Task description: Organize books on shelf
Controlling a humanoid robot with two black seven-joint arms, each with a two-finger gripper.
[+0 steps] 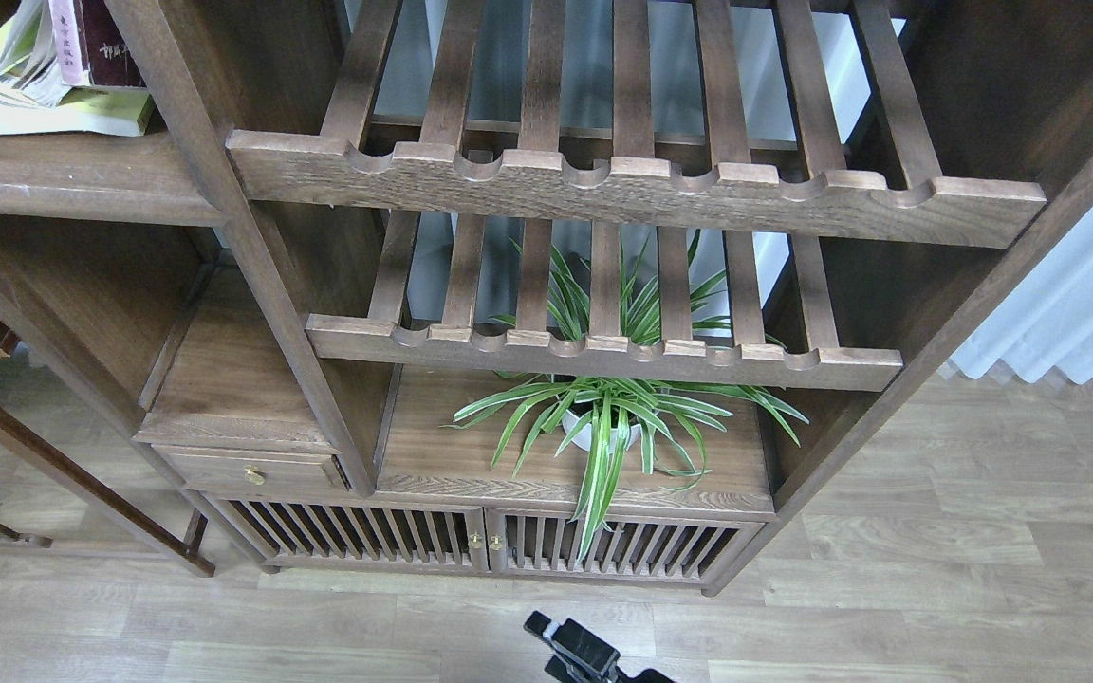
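Note:
At the top left, cut by the frame edge, the books rest on the shelf (63, 175), a flat dark-brown board. A maroon book (96, 43) with white characters stands upright against the post. A yellow-green-and-white book (82, 112) lies flat under it, its upper pages fanned up at the left. The "300" book is out of view. A small black gripper part (573, 647) pokes up at the bottom centre, far below the books; its fingers cannot be told apart. My left gripper is out of view.
Two slatted racks with scalloped rails (632, 190) fill the middle bay. Below them a spider plant in a white pot (603, 427) sits on a lower board above slatted cabinet doors (480, 541). A small drawer (248, 471) is at lower left, a pale curtain (1078, 304) at right.

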